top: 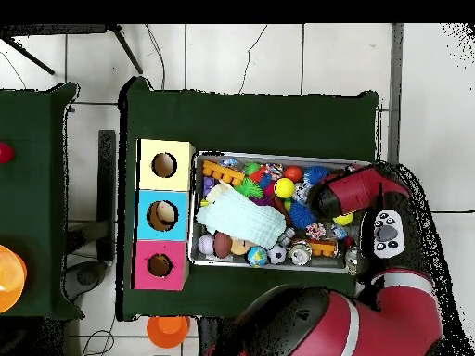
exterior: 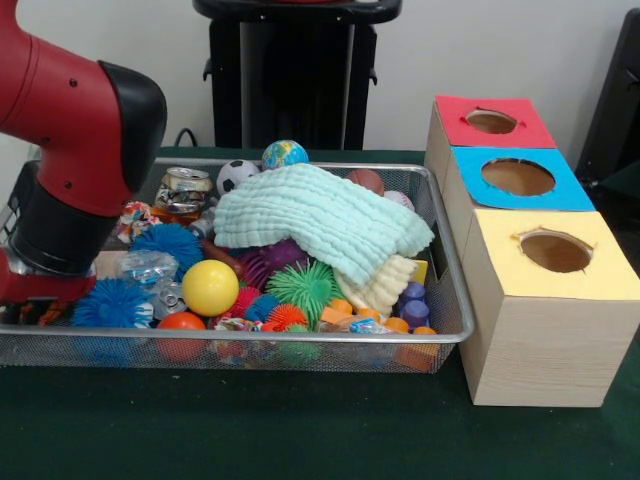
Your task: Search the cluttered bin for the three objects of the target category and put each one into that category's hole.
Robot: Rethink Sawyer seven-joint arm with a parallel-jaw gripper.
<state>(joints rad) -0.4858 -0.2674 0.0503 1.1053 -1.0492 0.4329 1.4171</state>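
The red and black arm (exterior: 70,150) bends low over one end of the wire mesh bin (exterior: 440,335), its wrist sunk among the toys there. The tool is hidden behind the arm in both views, so I cannot tell whether it is open or closed.

The bin sits on the green-covered counter (exterior: 300,430) and is heaped full. A pale mint waffle-textured cloth (exterior: 320,220) drapes over the middle. Around it lie a smooth yellow ball (exterior: 210,287), spiky blue (exterior: 165,243) and green (exterior: 303,285) balls, a globe ball (exterior: 285,154), a small soccer ball (exterior: 236,174) and a crushed can (exterior: 186,187).

Just beside the bin stand three wooden boxes, each with a round hole in its top: red (exterior: 492,122), blue (exterior: 517,177), yellow (exterior: 555,251).
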